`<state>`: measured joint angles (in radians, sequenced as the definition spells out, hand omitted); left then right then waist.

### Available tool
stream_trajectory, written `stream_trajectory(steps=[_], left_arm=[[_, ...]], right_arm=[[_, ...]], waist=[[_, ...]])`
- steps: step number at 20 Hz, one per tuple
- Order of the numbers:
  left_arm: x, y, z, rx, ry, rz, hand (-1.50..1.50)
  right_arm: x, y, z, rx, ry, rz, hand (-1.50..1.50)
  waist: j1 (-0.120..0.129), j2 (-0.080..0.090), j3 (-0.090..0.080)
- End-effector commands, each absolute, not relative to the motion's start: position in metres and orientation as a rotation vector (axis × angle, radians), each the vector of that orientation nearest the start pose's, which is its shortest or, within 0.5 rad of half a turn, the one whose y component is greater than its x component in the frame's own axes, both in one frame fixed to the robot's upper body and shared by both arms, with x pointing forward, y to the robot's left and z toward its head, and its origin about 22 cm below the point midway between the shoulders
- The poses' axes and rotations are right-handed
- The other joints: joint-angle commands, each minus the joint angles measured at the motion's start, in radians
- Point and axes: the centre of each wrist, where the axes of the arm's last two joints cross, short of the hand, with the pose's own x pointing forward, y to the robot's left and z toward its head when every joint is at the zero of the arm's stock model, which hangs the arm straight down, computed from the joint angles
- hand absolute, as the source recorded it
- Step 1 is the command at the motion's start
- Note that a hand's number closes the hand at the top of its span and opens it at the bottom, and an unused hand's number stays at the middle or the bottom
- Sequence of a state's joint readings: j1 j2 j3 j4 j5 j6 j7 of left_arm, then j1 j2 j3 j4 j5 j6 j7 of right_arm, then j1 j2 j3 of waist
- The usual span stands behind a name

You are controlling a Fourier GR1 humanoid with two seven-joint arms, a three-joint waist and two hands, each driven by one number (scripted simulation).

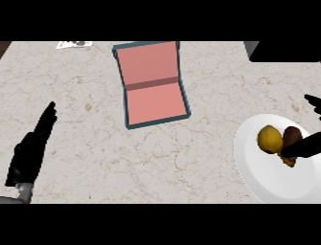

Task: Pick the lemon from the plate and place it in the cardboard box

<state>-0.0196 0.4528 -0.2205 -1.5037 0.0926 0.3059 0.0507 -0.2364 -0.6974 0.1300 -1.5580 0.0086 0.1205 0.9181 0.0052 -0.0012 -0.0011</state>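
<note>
**Reaching over the plate, lemon not yet lifted**

Resting at eight o'clock on the counter (85, 143): left hand (30, 152), fingers straight and together, pointing toward twelve, holding nothing. Lying at twelve o'clock, well apart from both hands: box (153, 82), opened flat, pink inside with a teal rim, tilted slightly, long side running twelve to six. Sitting at four o'clock, against the right edge: white plate (276, 184). Lying on the plate's upper part: lemon (269, 138), yellow, with a dark brown item (292, 136) touching it at its three o'clock side. Coming in from three o'clock: right hand (317, 142), one finger or thumb laid across the plate just below the lemon and brown item, others spread up toward ten o'clock. Not closed round the lemon; contact with it hard to judge.
</note>
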Motion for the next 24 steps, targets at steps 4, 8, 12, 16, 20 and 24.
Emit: stream_trajectory(steps=[4, 8, 12, 16, 20, 24], left_arm=[[0.232, 0.292, 0.004, 0.386, -1.427, -0.215, 0.0], [0.242, 0.301, 0.014, 0.378, -1.44, -0.203, 0.0], [0.242, 0.288, -0.008, 0.372, -1.452, -0.2, 0.0], [0.249, 0.281, 0.02, 0.374, -1.451, -0.198, 0.0], [0.246, 0.294, 0.007, 0.386, -1.438, -0.177, 0.0], [0.248, 0.286, 0.018, 0.392, -1.441, -0.193, 0.0]], right_arm=[[0.298, -0.306, 0.122, -0.646, -0.657, 0.495, -1.5], [0.296, -0.311, 0.091, -0.655, -0.604, 0.487, -1.5], [0.306, -0.31, 0.098, -0.641, -0.597, 0.495, -1.5], [0.296, -0.294, 0.074, -0.647, -0.585, 0.506, -1.5], [0.297, -0.291, 0.076, -0.646, -0.602, 0.505, -1.5], [0.304, -0.298, 0.076, -0.662, -0.611, 0.488, -1.5]], waist=[[-0.002, 0.001, 0.001], [-0.004, 0.001, 0.001], [-0.004, 0.001, 0.001], [-0.004, 0.001, 0.001], [-0.004, 0.001, 0.001], [-0.003, 0.001, 0.001]])
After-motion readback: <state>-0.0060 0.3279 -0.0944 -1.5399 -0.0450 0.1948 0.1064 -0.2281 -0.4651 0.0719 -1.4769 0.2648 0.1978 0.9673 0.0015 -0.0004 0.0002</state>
